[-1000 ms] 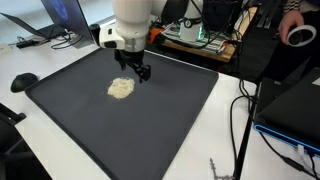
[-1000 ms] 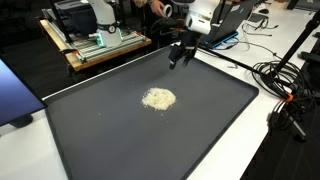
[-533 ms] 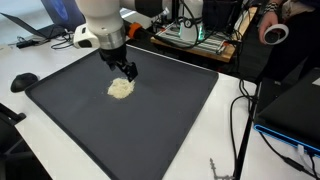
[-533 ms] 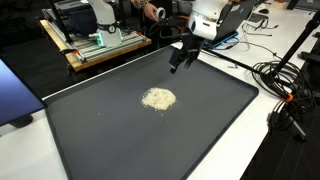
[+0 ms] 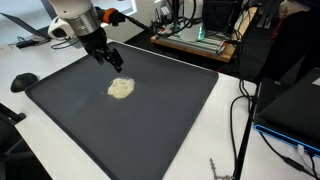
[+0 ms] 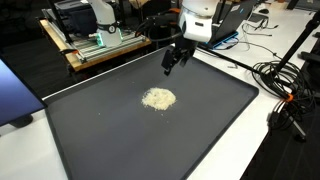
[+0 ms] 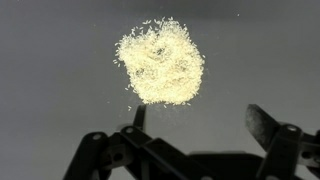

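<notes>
Gripper [image 5: 113, 58] hangs over the far part of the black mat [image 5: 150, 135], jaws spread wide w/ nothing between them. The wrist view shows this best: the two fingers stand well apart, gripper [image 7: 198, 118] empty, only bare mat [image 7: 50, 60] in the gap.

The pile [image 7: 161, 62] is a pale yellowish heap of small bits. Grains, crumbs or shreds, can't tell which. It lies on the mat just beyond the fingertips in the wrist view, w/ a few loose bits scattered round its edge. In both exterior views the pile [image 5: 121, 88] [image 6: 158, 98] sits roughly mid-mat, apart from the gripper [image 6: 170, 62], not touching it. The fingertips don't touch the mat but hover well above it, as the exterior views show.

Hard to see:
- The arm's upper part is cut off by the top edge in both exterior views.
- In the wrist view the gripper body is a dark, blurry shape, cut off at the bottom edge.
- A small black object [image 5: 22, 80] sits on the white table [image 5: 20, 150] by the mat's corner, too small to identify.
- A blue panel [image 6: 15, 95] is cut off at the frame's edge.

Behind the mat are a wooden board [image 6: 100, 50] w/ gear on it and tangled cables [image 6: 280, 80] to the side.
</notes>
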{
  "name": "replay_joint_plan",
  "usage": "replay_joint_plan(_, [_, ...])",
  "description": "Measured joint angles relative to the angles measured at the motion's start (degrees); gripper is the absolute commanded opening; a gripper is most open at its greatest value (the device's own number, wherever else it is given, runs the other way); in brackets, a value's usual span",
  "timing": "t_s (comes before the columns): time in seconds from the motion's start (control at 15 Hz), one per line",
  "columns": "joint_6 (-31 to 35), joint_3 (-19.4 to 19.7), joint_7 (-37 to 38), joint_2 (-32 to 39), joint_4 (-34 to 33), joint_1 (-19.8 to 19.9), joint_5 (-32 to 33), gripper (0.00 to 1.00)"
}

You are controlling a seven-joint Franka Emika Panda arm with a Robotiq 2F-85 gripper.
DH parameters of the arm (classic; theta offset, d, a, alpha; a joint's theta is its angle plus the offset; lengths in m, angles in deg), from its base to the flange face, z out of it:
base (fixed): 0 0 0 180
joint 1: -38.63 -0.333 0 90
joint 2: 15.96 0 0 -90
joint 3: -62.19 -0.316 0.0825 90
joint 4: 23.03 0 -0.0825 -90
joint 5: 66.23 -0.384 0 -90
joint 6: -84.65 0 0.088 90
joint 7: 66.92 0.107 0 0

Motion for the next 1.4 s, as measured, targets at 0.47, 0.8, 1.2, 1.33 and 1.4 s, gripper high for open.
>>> replay_joint_plan(0.47, [-2.45, 0.39, 0.01, 2.04, -1.13, -0.03, -0.01, 1.00])
replay_joint_plan(0.8, [-5.03, 0.79, -0.15, 7.44, -5.96, 1.57, -1.74, 1.00])
replay_joint_plan(1.2, [-5.26, 0.51, -3.04, 11.20, -10.61, 6.06, -8.65, 1.00])
replay_joint_plan(1.33, [-5.50, 0.23, -5.25, 11.81, -11.31, 8.63, -11.94, 1.00])
replay_joint_plan(1.4, [-5.93, 0.00, -6.60, 11.99, -11.57, 10.06, -13.69, 1.00])
